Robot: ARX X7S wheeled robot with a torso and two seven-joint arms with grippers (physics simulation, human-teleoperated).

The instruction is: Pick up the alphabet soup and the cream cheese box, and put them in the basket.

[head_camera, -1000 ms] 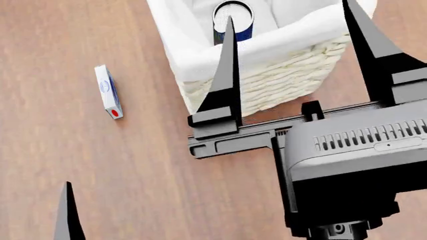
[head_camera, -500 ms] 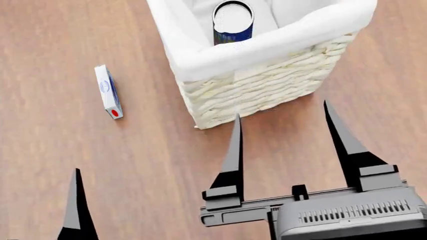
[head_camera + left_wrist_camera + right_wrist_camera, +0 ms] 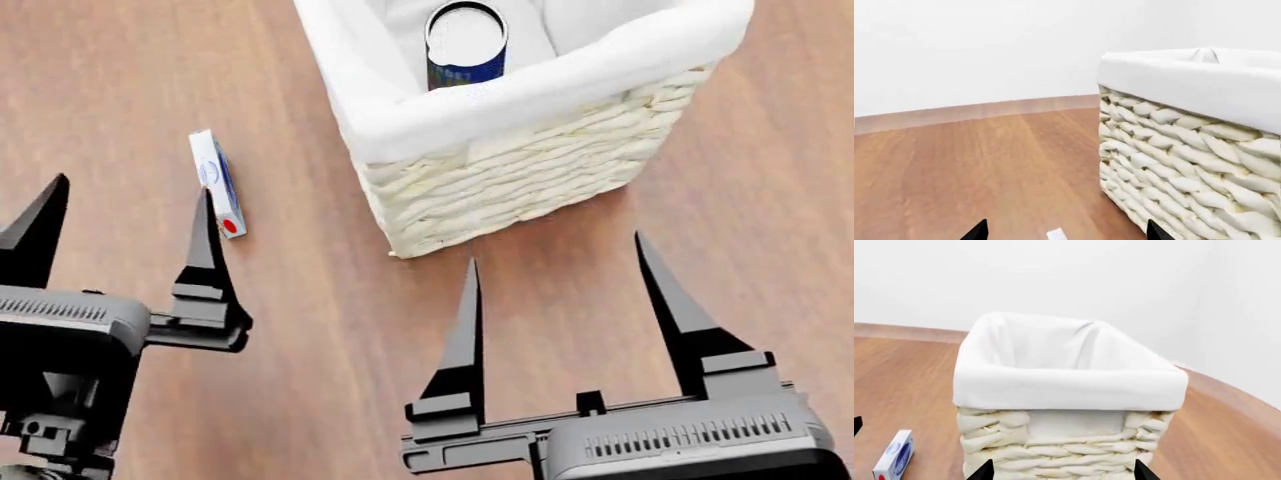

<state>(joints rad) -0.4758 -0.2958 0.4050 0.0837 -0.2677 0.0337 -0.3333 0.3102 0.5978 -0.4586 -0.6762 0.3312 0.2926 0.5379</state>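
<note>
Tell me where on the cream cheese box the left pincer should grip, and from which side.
Grip the cream cheese box across its thin width, on the two long faces near its middle, coming straight down from above. It stands on a narrow edge on the floor, well clear of the basket, so both faces look reachable. The open left pincer is already close.

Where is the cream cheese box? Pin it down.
In the head view, the cream cheese box lies on the wooden floor left of the basket, apart from it, beside the left claw.
</note>
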